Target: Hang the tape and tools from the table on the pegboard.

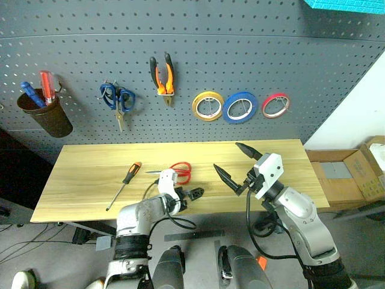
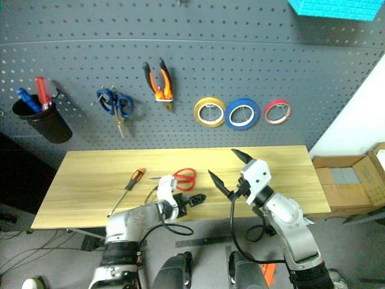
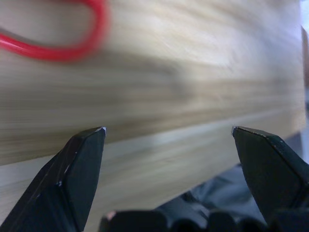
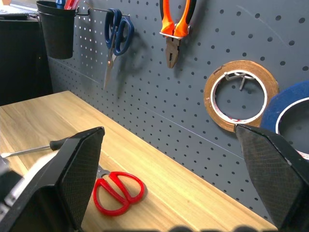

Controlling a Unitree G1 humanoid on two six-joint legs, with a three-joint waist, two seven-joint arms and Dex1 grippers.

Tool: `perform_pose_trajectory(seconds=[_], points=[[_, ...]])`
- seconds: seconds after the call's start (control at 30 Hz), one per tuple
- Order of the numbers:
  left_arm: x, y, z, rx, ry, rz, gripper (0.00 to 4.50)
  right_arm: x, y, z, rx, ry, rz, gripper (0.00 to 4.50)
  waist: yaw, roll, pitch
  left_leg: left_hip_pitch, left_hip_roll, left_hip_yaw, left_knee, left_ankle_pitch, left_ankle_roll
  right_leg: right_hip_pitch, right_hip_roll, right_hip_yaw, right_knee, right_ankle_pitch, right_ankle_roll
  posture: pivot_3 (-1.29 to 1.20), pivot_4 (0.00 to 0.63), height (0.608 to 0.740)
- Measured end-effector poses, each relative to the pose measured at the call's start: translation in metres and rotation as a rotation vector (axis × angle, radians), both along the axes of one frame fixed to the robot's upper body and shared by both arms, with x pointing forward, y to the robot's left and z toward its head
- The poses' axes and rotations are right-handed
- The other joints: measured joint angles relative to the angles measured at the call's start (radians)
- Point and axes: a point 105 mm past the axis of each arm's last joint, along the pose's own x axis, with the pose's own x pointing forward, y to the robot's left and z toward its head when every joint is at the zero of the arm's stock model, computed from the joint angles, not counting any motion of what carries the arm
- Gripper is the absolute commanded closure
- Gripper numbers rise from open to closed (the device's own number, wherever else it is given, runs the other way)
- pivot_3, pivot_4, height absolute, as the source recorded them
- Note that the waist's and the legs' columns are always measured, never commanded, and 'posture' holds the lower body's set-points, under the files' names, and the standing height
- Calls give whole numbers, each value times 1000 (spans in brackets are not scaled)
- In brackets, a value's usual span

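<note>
Two tools lie on the light wooden counter (image 1: 264, 165) in the head view: red-handled scissors (image 1: 178, 171) near the middle and a screwdriver (image 1: 124, 185) to their left. The right half of the wood is bare out to its edge. On the pegboard (image 1: 252, 54) hang pliers (image 1: 162, 74), blue-handled scissors (image 1: 119, 101), a yellow roll (image 1: 207, 106), the blue tape (image 1: 240, 107), a red roll (image 1: 275, 105) and a black cup (image 1: 47, 112). Cardboard boxes (image 1: 352, 174) sit on the floor to the right. The left claw (image 1: 194, 193) hangs open at the near edge, just short of the scissors; the right claw (image 1: 239, 161) is open, raised over the bare wood.

In the left wrist view a red scissor loop lies beyond the spread fingers (image 3: 77, 174).

In the right wrist view the fingers (image 4: 79, 169) stand wide apart, facing the pegboard.
</note>
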Motion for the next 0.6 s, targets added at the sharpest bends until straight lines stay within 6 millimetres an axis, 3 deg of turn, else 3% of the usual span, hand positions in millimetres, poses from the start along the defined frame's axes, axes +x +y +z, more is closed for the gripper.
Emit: perform_pose_trajectory(seconds=[0.23,0.47,0.6], points=[[-10,17,26,-11,-31,76,16,-7,6,-1,-17,-11,78,0,13,0,0,0,-2,0,0,0,0,0,0,1,0,0,0,11,194,740],[-16,40,22,19,-2,160,16,-21,6,-12,-146,8,190,0,21,0,0,0,-2,-1,0,0,0,0,0,0,0,0,0,6,200,740],[-13,59,19,59,5,185,16,-29,-9,-34,-306,88,232,0,24,0,0,0,-3,-1,0,0,0,0,0,0,0,0,0,1,203,740]])
